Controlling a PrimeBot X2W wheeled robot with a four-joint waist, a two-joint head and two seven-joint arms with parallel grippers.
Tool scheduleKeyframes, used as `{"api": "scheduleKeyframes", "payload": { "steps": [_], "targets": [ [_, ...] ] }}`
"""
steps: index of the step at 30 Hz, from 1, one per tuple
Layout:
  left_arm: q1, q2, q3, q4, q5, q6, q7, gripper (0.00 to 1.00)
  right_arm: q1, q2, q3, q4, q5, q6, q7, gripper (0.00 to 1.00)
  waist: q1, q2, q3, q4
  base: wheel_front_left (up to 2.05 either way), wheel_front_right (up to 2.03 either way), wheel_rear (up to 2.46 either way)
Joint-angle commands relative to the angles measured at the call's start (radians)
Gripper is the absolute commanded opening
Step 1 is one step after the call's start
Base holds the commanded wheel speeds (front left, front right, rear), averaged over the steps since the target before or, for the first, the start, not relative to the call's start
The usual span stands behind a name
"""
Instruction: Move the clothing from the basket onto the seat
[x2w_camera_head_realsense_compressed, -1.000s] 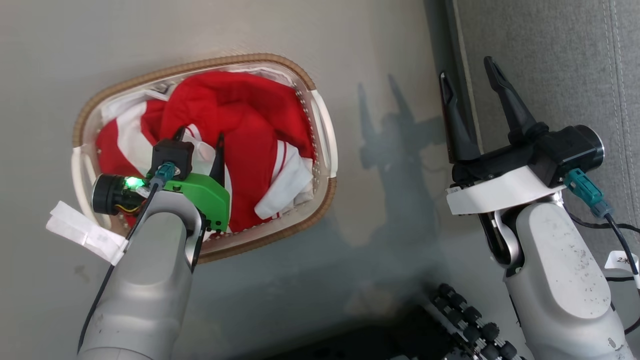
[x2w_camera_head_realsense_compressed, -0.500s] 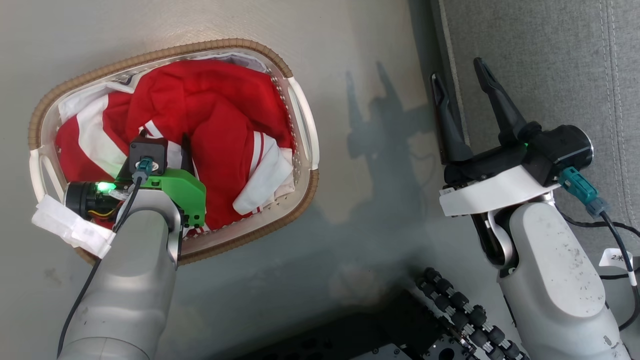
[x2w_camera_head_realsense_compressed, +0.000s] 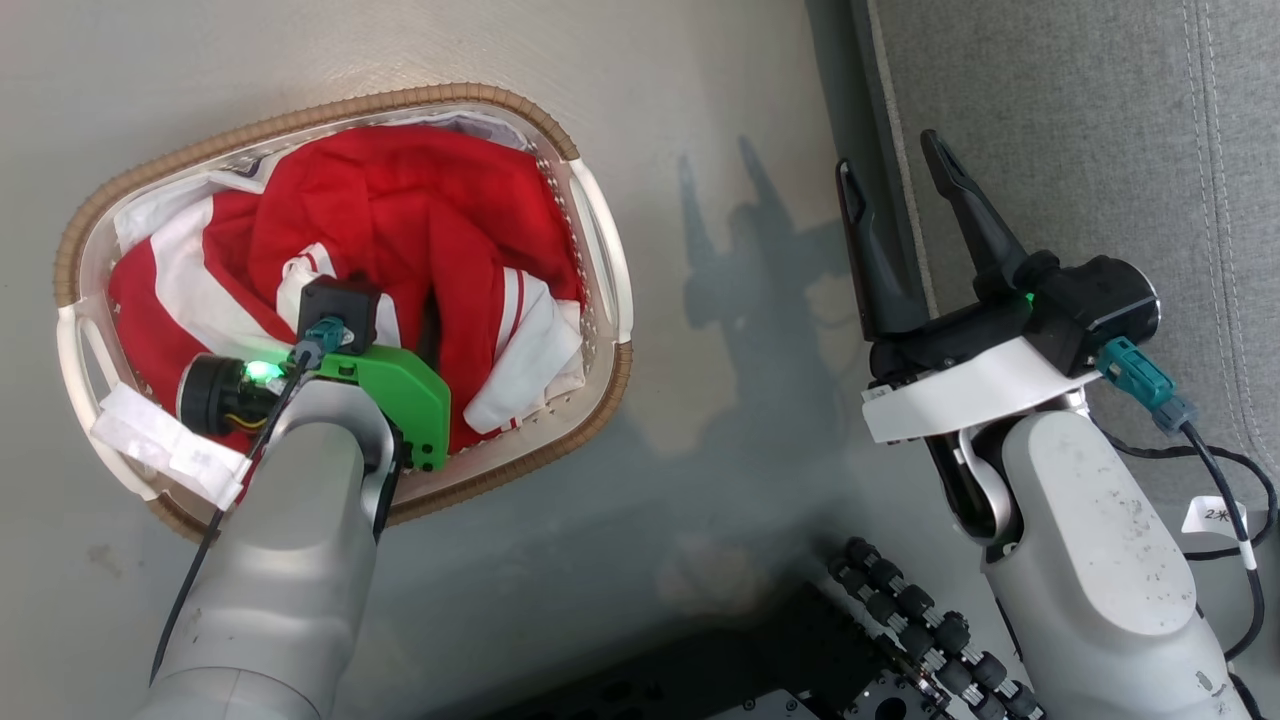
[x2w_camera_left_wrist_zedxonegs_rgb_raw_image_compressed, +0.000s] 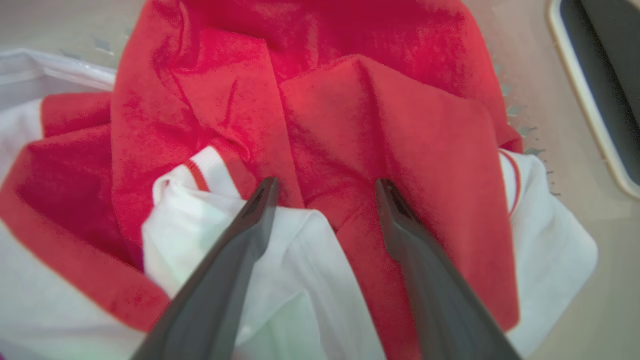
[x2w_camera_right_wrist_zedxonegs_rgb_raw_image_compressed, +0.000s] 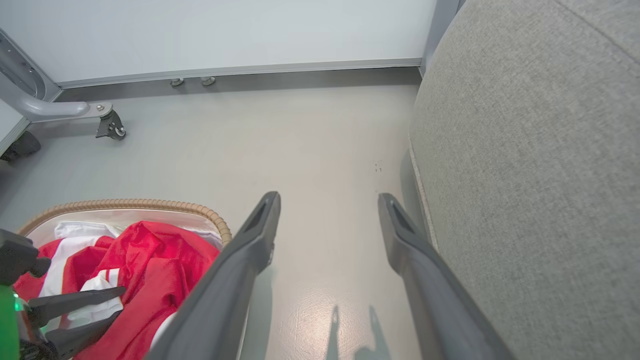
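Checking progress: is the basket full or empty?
Full: crumpled red-and-white clothing heaps inside the basket, with the open left hand poised over it.

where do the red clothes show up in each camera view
Head view: red clothes heaped in the basket, upper left.
Left wrist view: clothes across most of the picture, beyond the open left gripper.
Right wrist view: clothes at lower left.
Shared landmark: the basket, its wall at right in the left wrist view, its braided rim at lower left in the right wrist view.
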Motion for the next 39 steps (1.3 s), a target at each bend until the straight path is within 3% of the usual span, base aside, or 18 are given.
{"api": "scheduleKeyframes", "payload": {
  "steps": [1,7,16,17,18,19,27,39],
  "targets": [
    [0.000,0.004,-0.002,0.018,-0.014,-0.009,0.001,1.00,-0.011,-0.002,0.004,0.005,0.005,-0.001,-0.004,1.00,0.0000,-0.0001,-0.001,-0.001,0.00,0.00,0.00],
    [-0.031,0.000,-0.031,0.087,-0.021,-0.017,0.011,1.00,-0.007,-0.002,0.007,0.012,0.002,-0.001,-0.004,1.00,0.0000,-0.0001,0.002,0.003,0.00,0.00,0.00],
    [-0.043,-0.001,-0.085,0.129,0.007,0.030,0.107,1.00,-0.011,-0.002,0.011,0.018,-0.010,-0.001,-0.004,1.00,0.0000,-0.0001,0.011,0.012,0.00,0.00,0.00],
    [-0.044,-0.001,-0.088,0.131,0.007,0.032,0.117,0.48,-0.012,-0.002,0.011,0.018,-0.010,-0.001,-0.004,1.00,0.0000,-0.0001,0.012,0.013,0.00,0.00,0.00],
    [-0.045,-0.001,-0.090,0.132,0.003,0.033,0.123,0.15,-0.014,-0.002,0.012,0.019,-0.010,-0.001,-0.004,1.00,0.0000,-0.0001,0.012,0.013,0.00,0.00,0.00],
    [-0.045,-0.001,-0.090,0.133,-0.002,0.036,0.130,0.00,-0.015,-0.002,0.012,0.019,-0.010,-0.001,-0.004,1.00,0.0000,-0.0001,0.012,0.014,0.00,0.00,0.00],
    [-0.011,-0.001,-0.089,0.133,-0.033,0.031,0.121,0.00,0.000,-0.002,0.002,0.031,-0.020,-0.001,-0.004,1.00,0.0000,-0.0001,-0.042,0.028,0.00,0.00,0.00],
    [0.116,-0.002,-0.162,0.019,-0.161,-0.019,0.006,0.00,0.066,-0.003,0.018,0.084,-0.051,-0.001,-0.004,1.00,0.0000,-0.0001,-0.273,0.080,0.00,0.00,0.00]
  ]
}}
